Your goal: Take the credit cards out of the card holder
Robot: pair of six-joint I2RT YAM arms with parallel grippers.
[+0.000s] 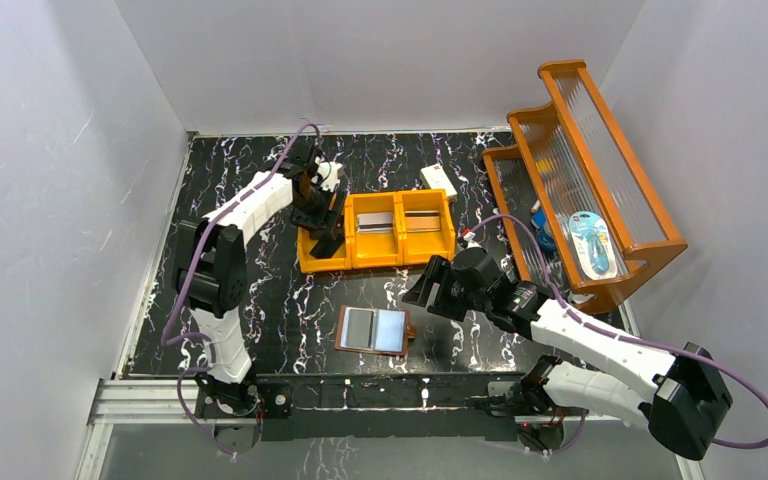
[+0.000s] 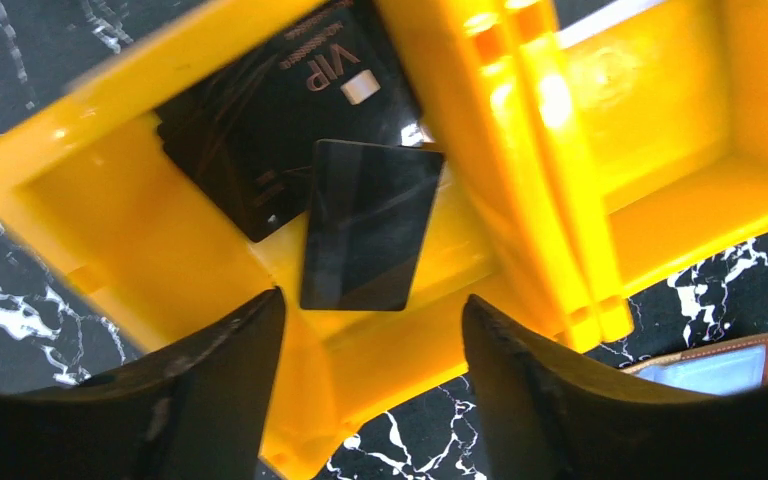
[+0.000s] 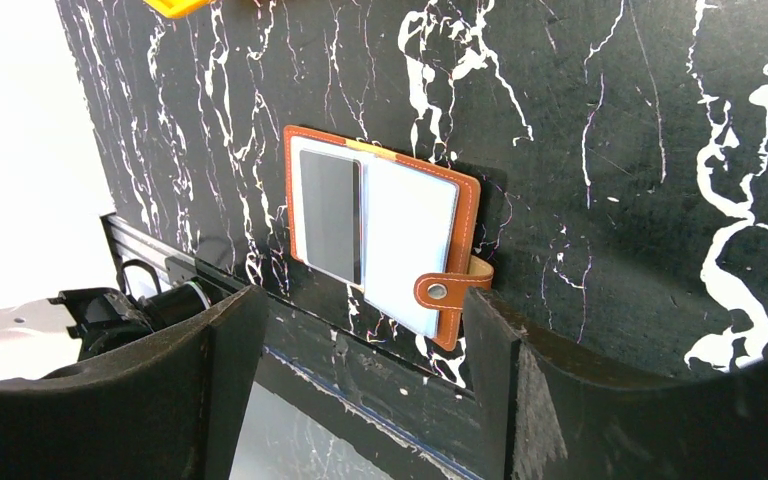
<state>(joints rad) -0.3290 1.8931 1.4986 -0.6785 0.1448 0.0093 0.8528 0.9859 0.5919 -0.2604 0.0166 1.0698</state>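
jaws of the left gripper (image 2: 372, 310) stand parted, empty, over a black card (image 2: 365, 225) leaning on a vip card (image 2: 280, 110) in the orange tray (image 2: 110, 250), its nine o'clock compartment, while the right gripper (image 3: 362, 298), wide and empty, hovers at two o'clock of the open card holder (image 3: 405, 240), a grey card (image 3: 330, 215) inside.

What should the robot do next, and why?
I would guess: lower the right fingers onto the open card holder. A dark card sits in one of its pockets, and the right fingers hang open above it. The left fingers are over the orange tray, where two black cards already lie.
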